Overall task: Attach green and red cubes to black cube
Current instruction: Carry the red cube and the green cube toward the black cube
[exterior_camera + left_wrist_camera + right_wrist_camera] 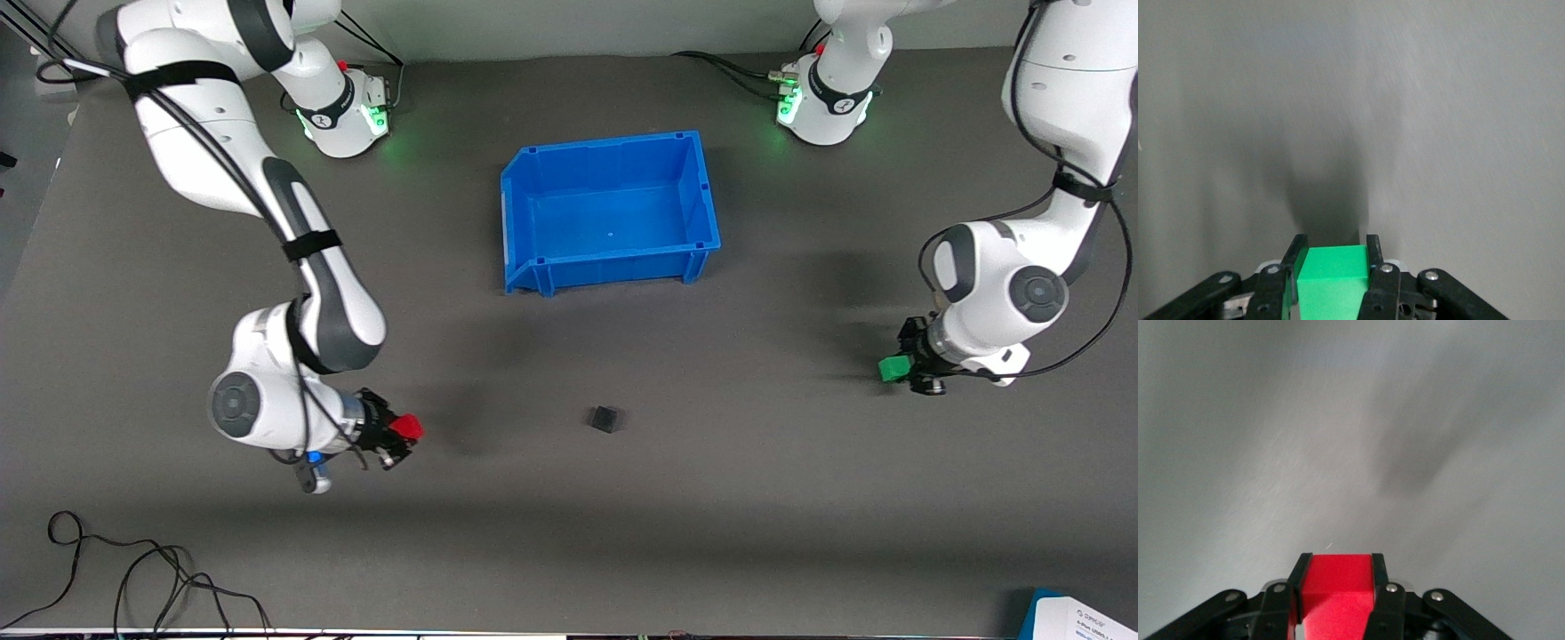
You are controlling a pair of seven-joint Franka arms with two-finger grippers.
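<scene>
The black cube (605, 418) lies on the grey mat, nearer to the front camera than the blue bin. My left gripper (898, 366) is shut on the green cube (893, 368), held above the mat toward the left arm's end of the table. In the left wrist view the green cube (1333, 277) sits between both fingers (1295, 257). My right gripper (402, 430) is shut on the red cube (408, 428), held above the mat toward the right arm's end. The right wrist view shows the red cube (1337, 587) clamped between its fingers (1299, 577). The black cube is out of both wrist views.
An empty blue bin (524, 191) stands at mid-table, farther from the front camera than the black cube. Loose black cables (133, 578) lie at the front edge toward the right arm's end. A white and blue card (1080, 618) sits at the front corner toward the left arm's end.
</scene>
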